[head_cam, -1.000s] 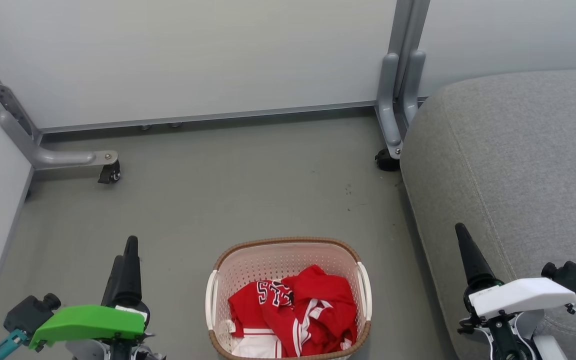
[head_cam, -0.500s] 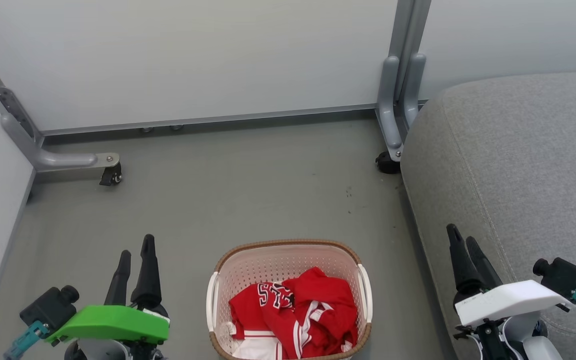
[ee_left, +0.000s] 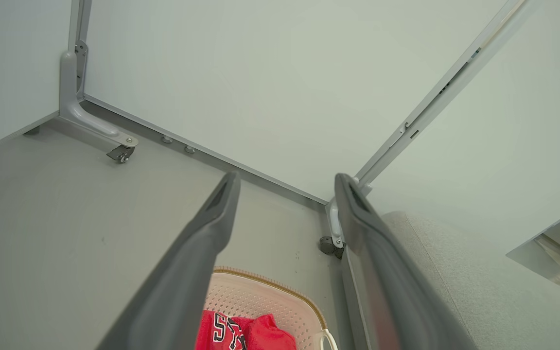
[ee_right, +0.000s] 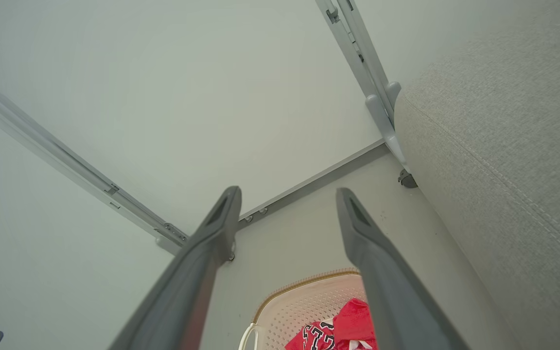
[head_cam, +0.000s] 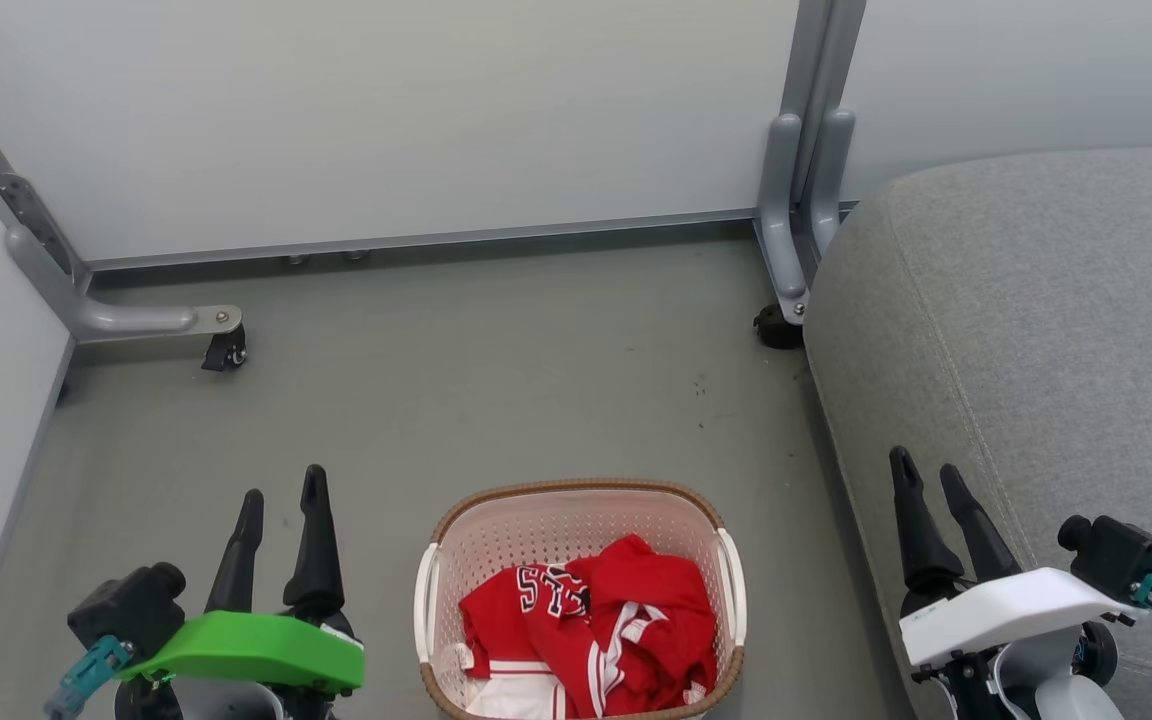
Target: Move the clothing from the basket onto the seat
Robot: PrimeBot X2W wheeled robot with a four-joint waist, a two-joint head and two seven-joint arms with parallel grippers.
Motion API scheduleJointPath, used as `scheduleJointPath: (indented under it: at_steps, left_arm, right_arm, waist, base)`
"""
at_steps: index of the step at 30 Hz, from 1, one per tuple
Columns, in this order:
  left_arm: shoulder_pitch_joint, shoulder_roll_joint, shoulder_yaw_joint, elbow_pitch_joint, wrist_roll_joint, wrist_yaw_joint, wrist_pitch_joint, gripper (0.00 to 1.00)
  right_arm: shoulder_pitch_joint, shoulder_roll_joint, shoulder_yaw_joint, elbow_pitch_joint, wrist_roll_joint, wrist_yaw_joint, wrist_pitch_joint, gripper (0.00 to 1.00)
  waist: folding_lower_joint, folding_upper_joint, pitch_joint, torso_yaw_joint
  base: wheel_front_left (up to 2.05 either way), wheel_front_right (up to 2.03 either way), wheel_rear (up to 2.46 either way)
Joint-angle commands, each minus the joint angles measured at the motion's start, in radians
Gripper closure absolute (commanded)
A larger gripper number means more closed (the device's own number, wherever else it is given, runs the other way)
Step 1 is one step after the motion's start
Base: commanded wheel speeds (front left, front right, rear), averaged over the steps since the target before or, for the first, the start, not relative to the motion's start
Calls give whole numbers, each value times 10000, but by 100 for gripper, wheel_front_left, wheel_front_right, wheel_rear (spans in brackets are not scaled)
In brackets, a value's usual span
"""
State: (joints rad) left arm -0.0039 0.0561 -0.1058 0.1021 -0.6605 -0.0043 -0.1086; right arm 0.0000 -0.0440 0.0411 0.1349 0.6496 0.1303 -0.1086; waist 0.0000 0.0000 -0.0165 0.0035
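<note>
The cream perforated basket with a brown rim stands on the floor at the bottom centre of the head view. Crumpled red clothing with white stripes and black-and-white lettering lies inside it. The light-grey seat fills the right side. My left gripper is open, left of the basket and apart from it. My right gripper is open too, over the seat's left edge. The basket and clothing also show between the left fingers, and the basket, clothing and seat show in the right wrist view.
Pale partition panels close the back and left. Their grey feet carry castors: one castor at the left, another castor beside the seat's corner. Bare grey floor lies between the basket and the back panel.
Both wrists have turned, so each gripper's two fingers now show side by side and spread. The left gripper moved right toward the basket; the right shifted slightly left. The camera moved slightly.
</note>
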Motion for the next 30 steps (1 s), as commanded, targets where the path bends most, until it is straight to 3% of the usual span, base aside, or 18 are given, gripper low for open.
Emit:
scheduleJointPath:
  at_steps: [1,30]
  left_arm:
    - [50,117,-66,-157,370,58,-101,0]
    - [492,51,-415,-435,3250,236,-834,0]
  right_arm:
    - [-7,-46,33,-161,-348,3,-109,0]
    - [332,-69,585,-156,-3122,5,-843,0]
  waist:
    - [0,0,-7,-8]
    - [0,0,-207,-50]
  base:
    - [0,0,0]
    - [0,0,0]
